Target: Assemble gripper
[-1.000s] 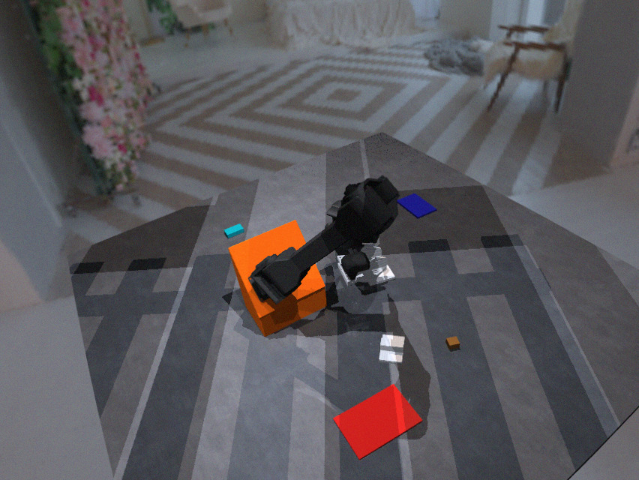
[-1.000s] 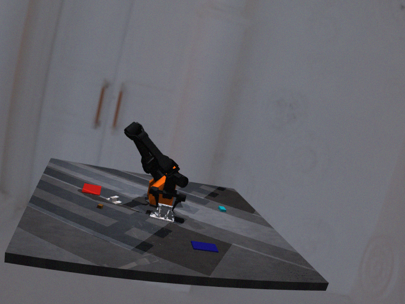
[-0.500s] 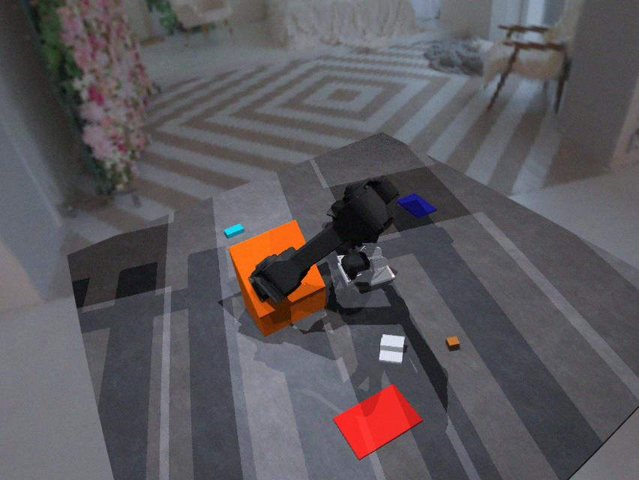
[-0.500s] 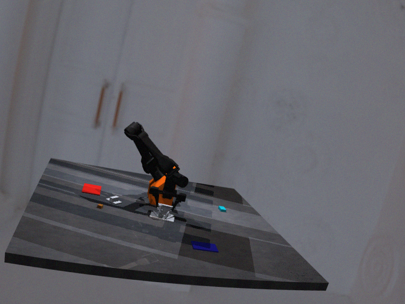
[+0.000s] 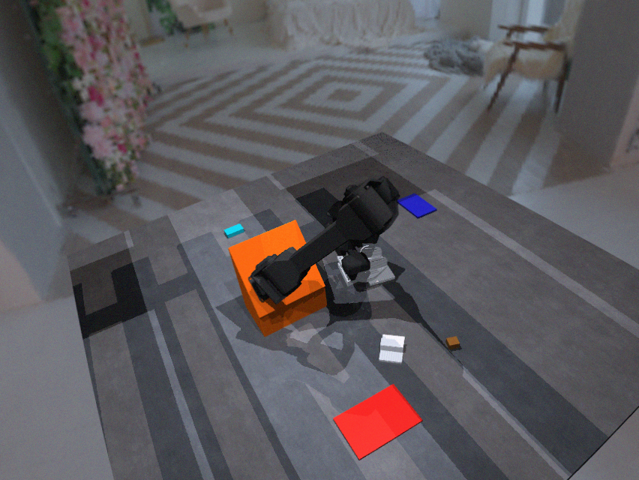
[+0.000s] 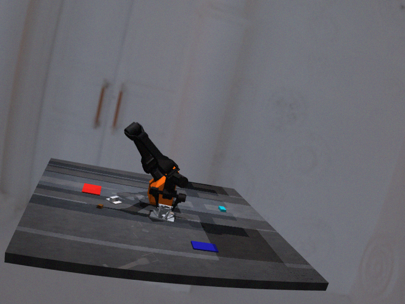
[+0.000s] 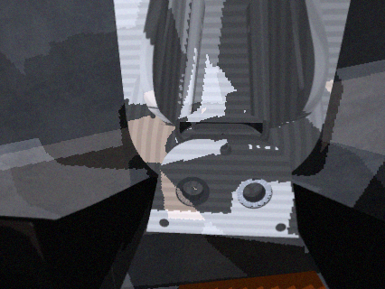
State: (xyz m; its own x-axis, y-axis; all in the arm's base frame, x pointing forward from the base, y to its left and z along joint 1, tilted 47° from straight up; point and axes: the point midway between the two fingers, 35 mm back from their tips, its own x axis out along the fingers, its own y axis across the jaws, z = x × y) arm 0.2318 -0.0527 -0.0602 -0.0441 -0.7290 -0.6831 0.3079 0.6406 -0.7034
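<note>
A grey-white housing plate (image 7: 226,224), with two round stubs at ringed holes and two small corner holes, spans my gripper (image 7: 219,186) (image 6: 166,206). The fingers press its left and right edges, so I am shut on it. Beyond it, two long curved jaws run side by side over the wider gripper base (image 5: 383,277) (image 6: 157,215) (image 7: 131,45). The plate appears level in the wrist view. Gear teeth and the underside are hidden, so meshing and seating cannot be told. The arm covers part of the assembly in the top view.
An orange box (image 5: 268,240) stands close by, under the arm. A small white stepped piece (image 5: 391,353) (image 6: 114,198) lies apart. A red sheet (image 5: 377,421) (image 6: 91,189), blue sheet (image 5: 417,205) (image 6: 204,246), cyan block (image 5: 234,230) (image 6: 222,208) and brown cube (image 5: 453,343) (image 6: 100,206) lie around.
</note>
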